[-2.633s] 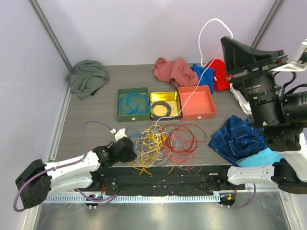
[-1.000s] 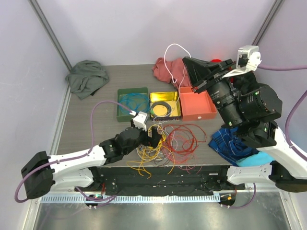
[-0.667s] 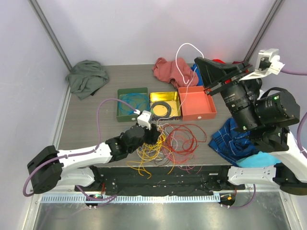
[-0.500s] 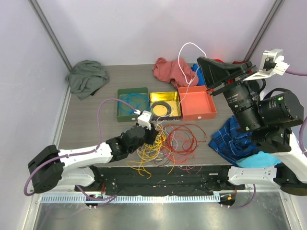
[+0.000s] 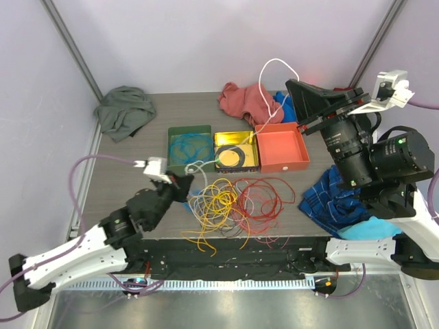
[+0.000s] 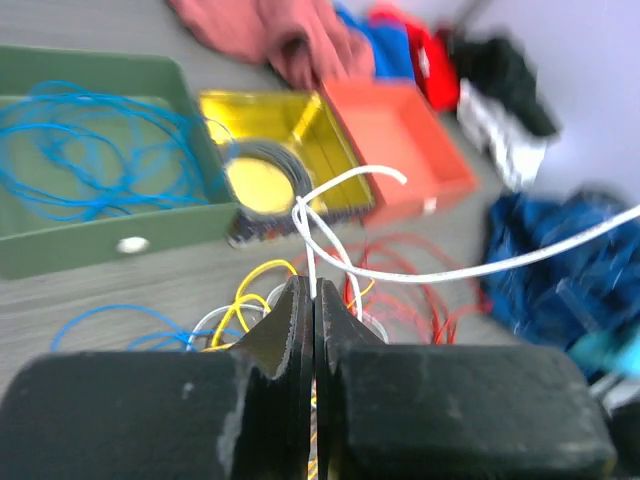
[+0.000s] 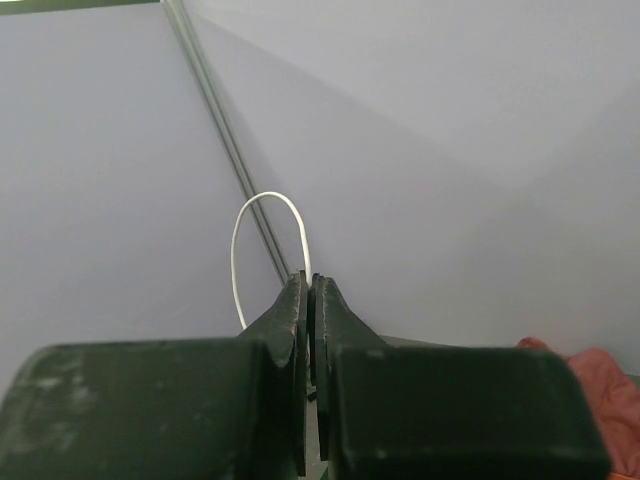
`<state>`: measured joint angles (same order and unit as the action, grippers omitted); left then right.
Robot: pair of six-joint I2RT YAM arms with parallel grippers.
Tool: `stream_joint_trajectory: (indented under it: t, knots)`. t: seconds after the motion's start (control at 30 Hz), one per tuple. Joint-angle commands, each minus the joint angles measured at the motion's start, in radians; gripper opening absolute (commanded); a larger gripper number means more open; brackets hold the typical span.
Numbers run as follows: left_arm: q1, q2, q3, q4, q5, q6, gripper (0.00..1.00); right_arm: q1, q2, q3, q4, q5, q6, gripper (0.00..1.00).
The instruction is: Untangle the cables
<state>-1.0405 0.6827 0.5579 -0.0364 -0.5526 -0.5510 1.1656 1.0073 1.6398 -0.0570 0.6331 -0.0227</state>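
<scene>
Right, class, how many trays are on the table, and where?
3: a green tray on the left, a yellow tray in the middle, an orange tray on the right, in a row behind the cables. None seems hidden.

tangled colourful cables (image 5: pixel 230 205), white cable (image 6: pixel 345 176) raised

The table (image 5: pixel 123 185) is dark grey with a fine wood grain. Of the three trays, one is dark green (image 5: pixel 169 151), one shiny yellow (image 5: pixel 235 134) and one salmon orange (image 5: pixel 282 152). The blue cable (image 5: pixel 192 146) in the green tray is light blue. The loose cables are yellow (image 5: pixel 219 199) and red (image 5: pixel 264 195), and one white cable (image 7: pixel 268 194) is plain white. There is a grey-green cloth (image 5: pixel 125 110), a dusty pink cloth (image 5: pixel 243 101), a checked cloth (image 5: pixel 336 199) in dark and lighter blue, and a plain turquoise cloth (image 5: pixel 374 225). The left tool (image 6: pixel 305 288) and the right tool (image 7: pixel 306 282) are black.
</scene>
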Motion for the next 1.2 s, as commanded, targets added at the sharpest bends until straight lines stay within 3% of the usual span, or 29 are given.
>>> stream_joint_trajectory:
  t: [0.0, 0.2, 0.37, 0.47, 0.7, 0.9, 0.97, 1.1, 1.17]
  knots:
    - [-0.001, -0.176, -0.027, -0.335, -0.187, -0.134, 0.0, 0.005, -0.019, 0.009, 0.12, 0.057, -0.083, 0.01]
    - [0.002, -0.242, -0.044, -0.684, -0.245, -0.436, 0.0, 0.006, -0.022, 0.041, 0.213, 0.122, -0.17, 0.01]
    - [0.0, -0.241, -0.056, -0.77, -0.219, -0.57, 0.0, 0.005, -0.058, 0.023, 0.412, 0.191, -0.316, 0.01]
    - [0.002, -0.238, -0.055, -0.761, -0.205, -0.575, 0.0, 0.005, -0.067, 0.005, 0.479, 0.2, -0.365, 0.01]
    - [0.002, -0.219, -0.021, -0.692, -0.198, -0.491, 0.0, 0.006, -0.015, 0.005, 0.421, 0.215, -0.394, 0.01]
    - [0.002, -0.198, -0.006, -0.591, -0.152, -0.409, 0.0, -0.004, 0.125, 0.081, 0.278, 0.417, -0.552, 0.01]
    - [0.002, -0.189, 0.002, -0.565, -0.141, -0.377, 0.0, -0.047, 0.162, 0.083, 0.214, 0.419, -0.514, 0.01]
    - [0.002, -0.166, 0.028, -0.525, -0.125, -0.339, 0.0, -0.223, 0.2, 0.135, -0.036, 0.3, -0.205, 0.01]
    - [0.002, -0.16, 0.037, -0.514, -0.118, -0.317, 0.0, -0.273, 0.221, 0.135, -0.101, 0.245, -0.157, 0.01]
